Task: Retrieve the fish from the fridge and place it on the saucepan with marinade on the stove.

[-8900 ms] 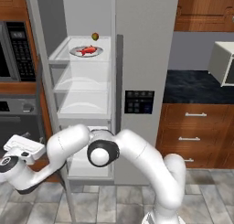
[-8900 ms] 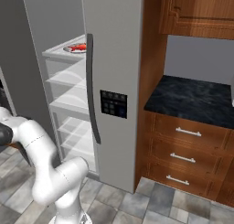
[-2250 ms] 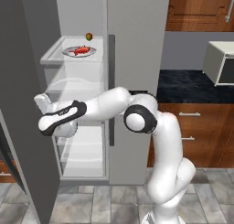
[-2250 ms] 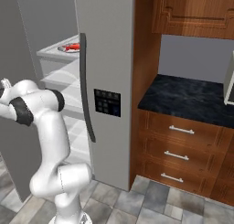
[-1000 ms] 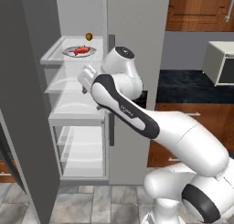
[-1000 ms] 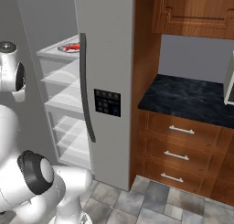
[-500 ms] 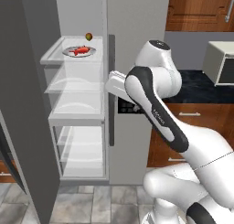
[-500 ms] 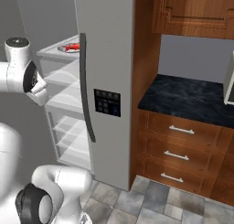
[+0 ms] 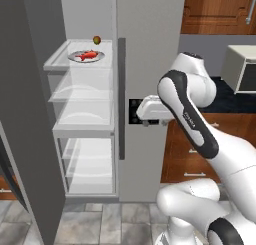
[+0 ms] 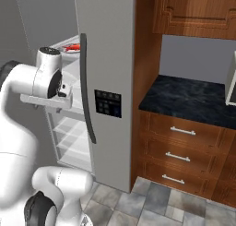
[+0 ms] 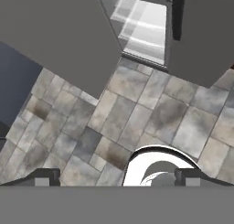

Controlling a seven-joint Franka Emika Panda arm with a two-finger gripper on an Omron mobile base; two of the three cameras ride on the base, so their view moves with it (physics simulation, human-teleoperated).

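A: Where is the fish (image 9: 88, 55) relative to the gripper (image 11: 117, 176)?

B: Well above it and off to its left, on a grey plate (image 9: 73, 57) on the top shelf of the open fridge (image 9: 150, 49). A small round fruit (image 9: 97, 39) sits just behind the plate. The gripper hangs in front of the closed fridge door, pointing down at the tiled floor (image 11: 137, 118).

A: Is the gripper holding anything?

B: No. In the hand view its two dark fingertips (image 11: 45, 175) stand wide apart with nothing between them.

A: How will the fish handle?

B: Likely light and small, probably stiff, perhaps slippery. I would pinch it across the middle of the body, from above, keeping clear of the plate rim.

A: Any writing or brand?

B: Only the small FRANKA lettering on the robot arm. The dark dispenser panel (image 10: 109, 103) shows only small blurred marks.
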